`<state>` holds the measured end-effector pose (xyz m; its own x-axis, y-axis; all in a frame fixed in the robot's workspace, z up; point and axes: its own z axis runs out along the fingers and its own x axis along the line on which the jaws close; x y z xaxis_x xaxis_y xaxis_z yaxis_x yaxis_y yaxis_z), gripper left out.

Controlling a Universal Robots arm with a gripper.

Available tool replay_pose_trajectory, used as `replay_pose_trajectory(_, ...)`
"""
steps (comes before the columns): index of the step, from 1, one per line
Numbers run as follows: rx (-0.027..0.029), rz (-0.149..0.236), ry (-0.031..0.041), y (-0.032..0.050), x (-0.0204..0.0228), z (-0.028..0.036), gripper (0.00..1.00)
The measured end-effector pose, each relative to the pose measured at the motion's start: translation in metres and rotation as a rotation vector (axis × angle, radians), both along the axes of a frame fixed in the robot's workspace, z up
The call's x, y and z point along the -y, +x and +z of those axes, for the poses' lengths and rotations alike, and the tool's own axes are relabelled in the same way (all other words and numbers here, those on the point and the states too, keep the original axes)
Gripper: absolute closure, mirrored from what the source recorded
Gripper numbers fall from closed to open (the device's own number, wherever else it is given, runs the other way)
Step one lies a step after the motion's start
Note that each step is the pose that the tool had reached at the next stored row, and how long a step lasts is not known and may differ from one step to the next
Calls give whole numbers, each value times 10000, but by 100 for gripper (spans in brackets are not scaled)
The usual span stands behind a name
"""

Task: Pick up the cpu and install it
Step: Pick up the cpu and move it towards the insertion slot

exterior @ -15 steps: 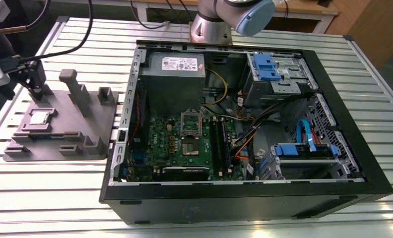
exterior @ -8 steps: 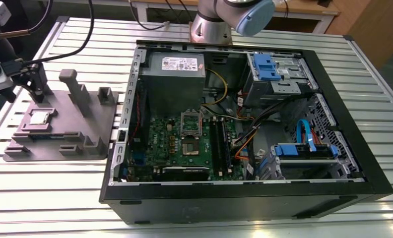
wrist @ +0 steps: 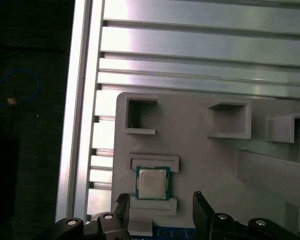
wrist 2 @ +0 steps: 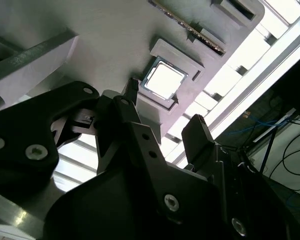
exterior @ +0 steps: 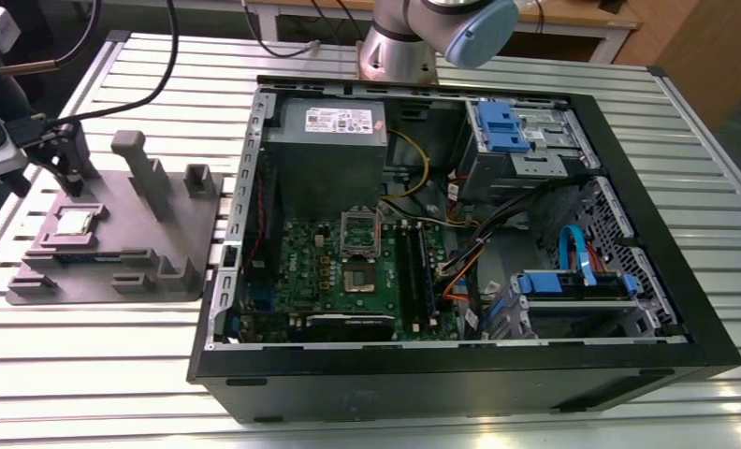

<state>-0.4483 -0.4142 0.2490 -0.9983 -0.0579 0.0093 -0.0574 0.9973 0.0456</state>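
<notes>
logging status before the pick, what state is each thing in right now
cpu, seated flat in its pocket on the grey holder, not gripped
gripper, open, close to the cpu, not touching it
memory stick, lying in its holder slot
computer case, on its side, side panel off
cpu socket, empty, frame looks swung open

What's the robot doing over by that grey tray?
The robot arm's gripper hovers over the cpu, its jaws open on either side of it. The cpu lies in its pocket on the grey holder, not yet picked up. The open computer case sits beside the holder.
</notes>
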Motion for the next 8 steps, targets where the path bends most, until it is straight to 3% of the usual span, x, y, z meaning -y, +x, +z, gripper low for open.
replay_pose_trajectory(8, 6, 0, 1, -17, 0, -50, 38)
